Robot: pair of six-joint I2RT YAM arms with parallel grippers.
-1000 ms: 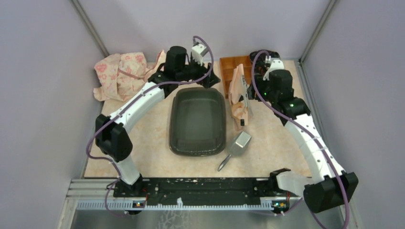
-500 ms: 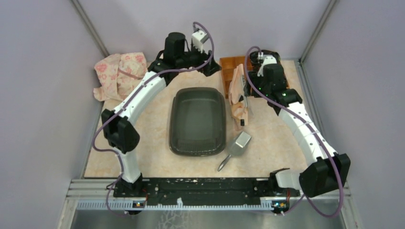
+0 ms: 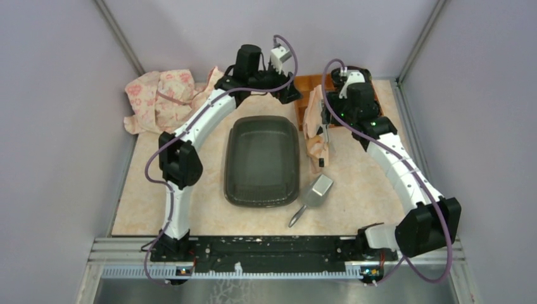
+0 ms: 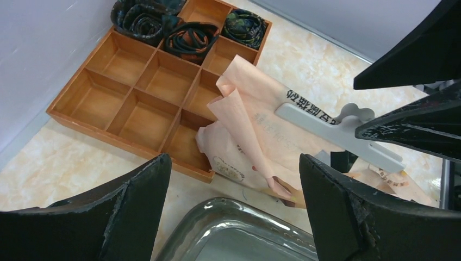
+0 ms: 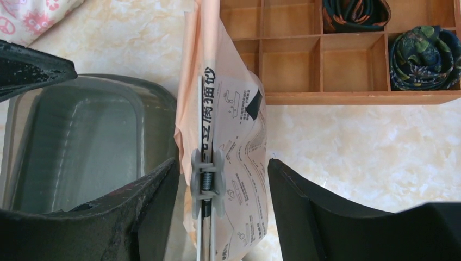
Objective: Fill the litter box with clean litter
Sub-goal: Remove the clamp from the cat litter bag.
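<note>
The litter box (image 3: 261, 161) is empty; the litter bag (image 3: 313, 126) beside it is clipped shut. The left gripper (image 4: 234, 166) and the right gripper (image 5: 223, 166) hover near it, jaws apart.

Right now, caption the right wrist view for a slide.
Open right claw flanks the clipped bag beside the empty litter box.

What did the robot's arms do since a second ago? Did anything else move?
The left gripper swung right along the far end of the litter box, toward the peach bag. The right gripper slid back and left, open jaws either side of the clip on the bag. Nothing was grabbed or dropped. Litter box, bag, scoop and flowery cloth stayed put.
</note>
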